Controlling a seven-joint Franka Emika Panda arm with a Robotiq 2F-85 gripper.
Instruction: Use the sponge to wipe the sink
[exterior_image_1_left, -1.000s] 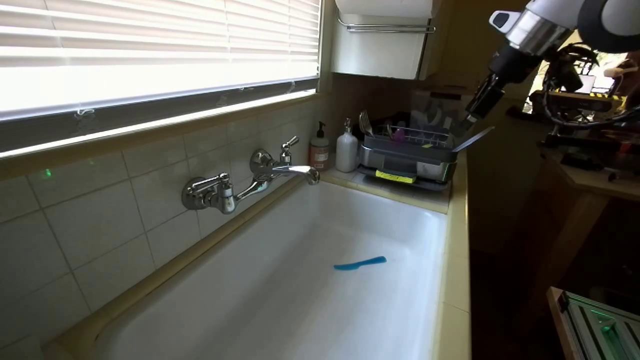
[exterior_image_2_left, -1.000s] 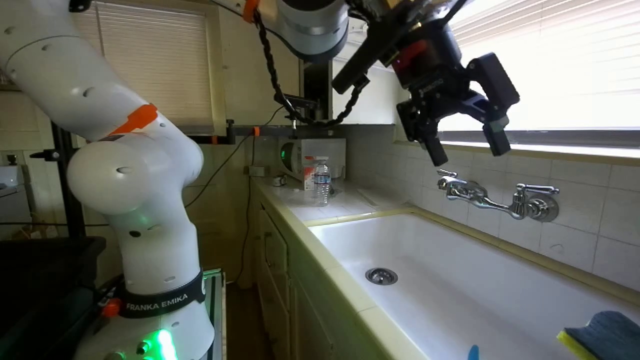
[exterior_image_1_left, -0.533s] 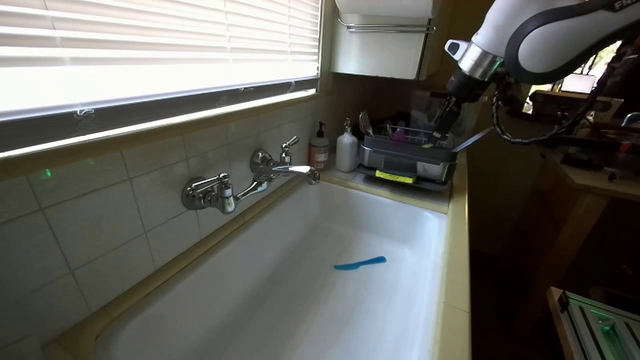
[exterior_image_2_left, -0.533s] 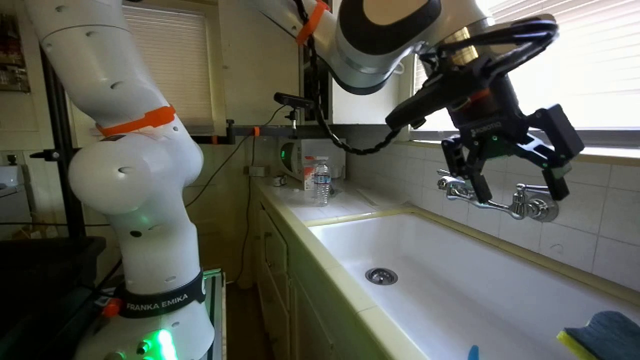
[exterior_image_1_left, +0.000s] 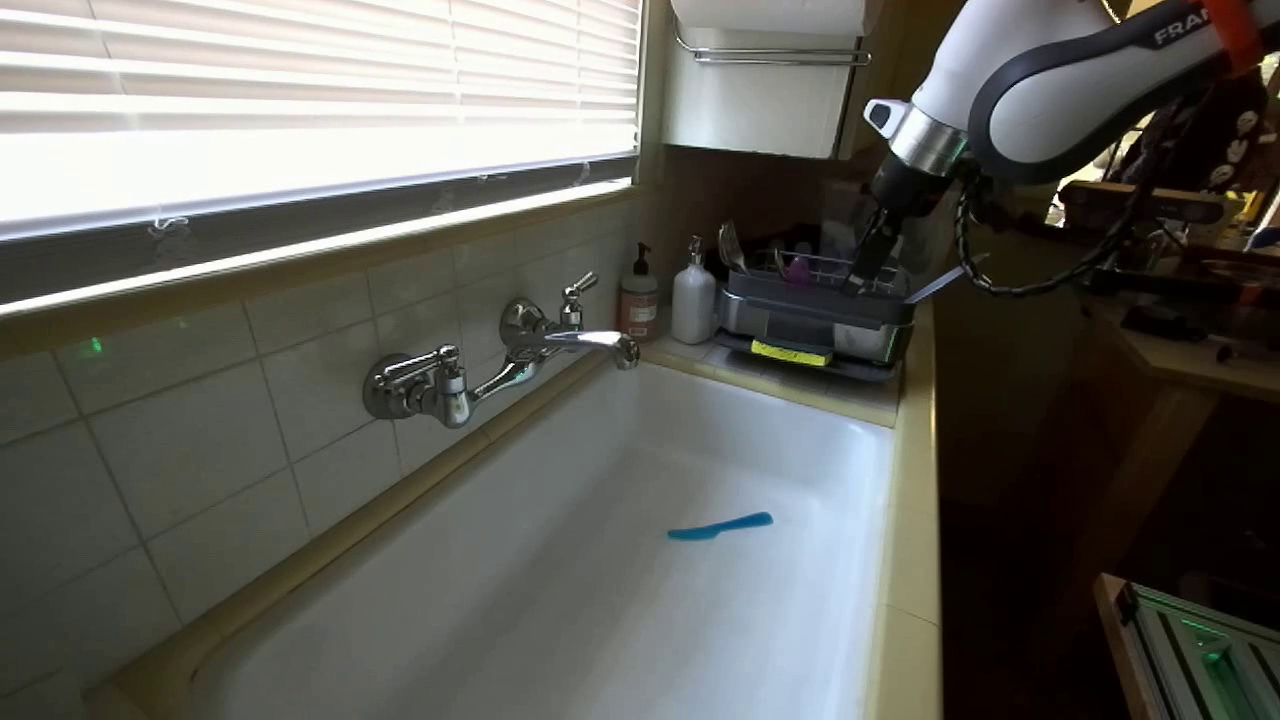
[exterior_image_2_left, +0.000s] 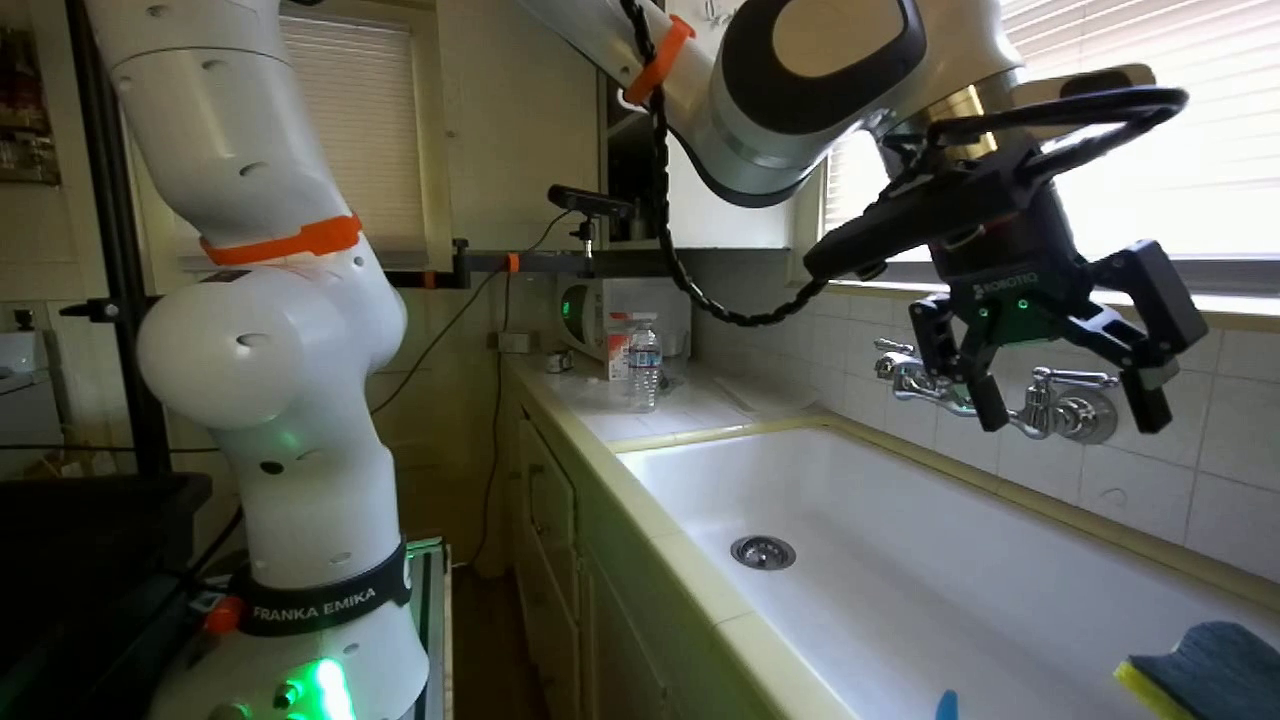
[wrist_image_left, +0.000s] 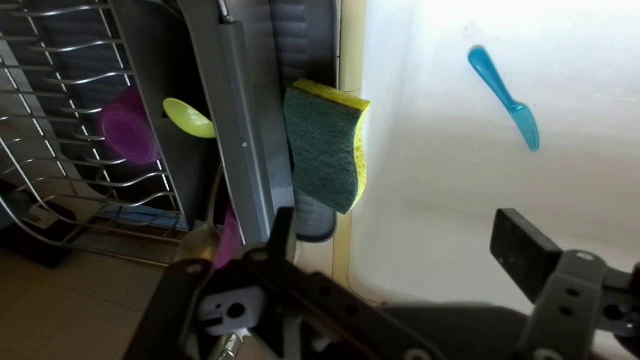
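Observation:
The sponge (wrist_image_left: 325, 145), yellow with a dark green scouring layer on top, lies between the dish rack and the sink's end rim, partly over the rim. It shows in both exterior views, its yellow edge in one (exterior_image_1_left: 791, 353) and its green top in the other (exterior_image_2_left: 1215, 665). The white sink (exterior_image_1_left: 600, 570) has a chrome two-handled faucet (exterior_image_1_left: 500, 380). My gripper (wrist_image_left: 395, 220) is wide open and empty. In the exterior views it hangs above the dish rack end (exterior_image_1_left: 858, 284), higher than the sponge (exterior_image_2_left: 1218, 670) and apart from it.
A blue plastic knife (wrist_image_left: 507, 100) lies on the sink floor. The grey dish rack (exterior_image_1_left: 815, 300) with utensils and a purple cup (wrist_image_left: 127, 127) stands beside the sponge. Two soap bottles (exterior_image_1_left: 693, 298) stand near the faucet. A white cabinet (exterior_image_1_left: 760, 100) hangs above.
My open gripper has come down and moved in over the dish rack from the right side of an exterior view, slowing in the last half second. The sponge and knife have not moved.

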